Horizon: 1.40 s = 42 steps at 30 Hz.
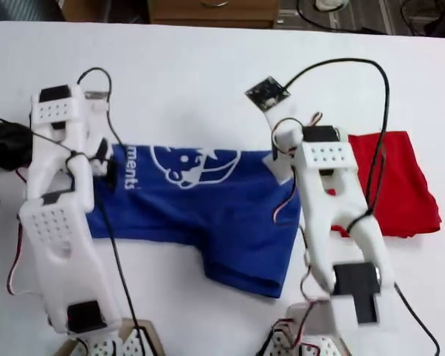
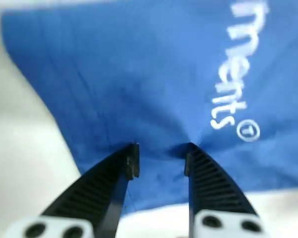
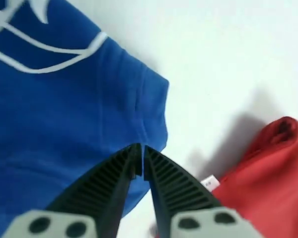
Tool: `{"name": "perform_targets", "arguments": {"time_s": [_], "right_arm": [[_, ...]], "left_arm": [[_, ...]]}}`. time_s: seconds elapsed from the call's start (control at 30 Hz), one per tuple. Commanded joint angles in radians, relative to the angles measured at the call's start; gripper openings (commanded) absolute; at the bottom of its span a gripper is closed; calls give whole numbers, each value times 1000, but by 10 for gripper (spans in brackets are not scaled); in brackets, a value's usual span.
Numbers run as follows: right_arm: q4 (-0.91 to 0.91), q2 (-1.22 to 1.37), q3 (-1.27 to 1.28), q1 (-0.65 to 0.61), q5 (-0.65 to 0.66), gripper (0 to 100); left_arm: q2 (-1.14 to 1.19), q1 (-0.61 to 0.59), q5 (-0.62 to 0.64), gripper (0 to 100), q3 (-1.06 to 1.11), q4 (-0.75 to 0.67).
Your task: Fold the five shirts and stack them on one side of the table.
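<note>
Two shirts on the white desk (image 1: 208,67), one blue shirt (image 1: 208,215) spread at frame centre, long axis left to right, print toward the top, one folded red shirt (image 1: 408,193) at right, left gripper (image 2: 160,159) jaws released, tips on blue cloth, right gripper (image 3: 140,161) jaws clenched on the blue shirt's edge.

Blue shirt (image 1: 208,215), red shirt (image 1: 400,185): matt cloth. Table (image 1: 208,74): smooth white.

You see the blue shirt (image 1: 208,215) spread mid-frame on the worktop (image 1: 208,67), the red shirt (image 1: 400,185) folded at right.
</note>
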Motion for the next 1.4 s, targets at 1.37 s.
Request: {"name": "perform_targets", "arguments": {"time_s": [1.37], "right_arm": [[166, -512, 684, -579, 170, 196]], "left_arm": [[-572, -147, 52, 180, 532, -316]]}}
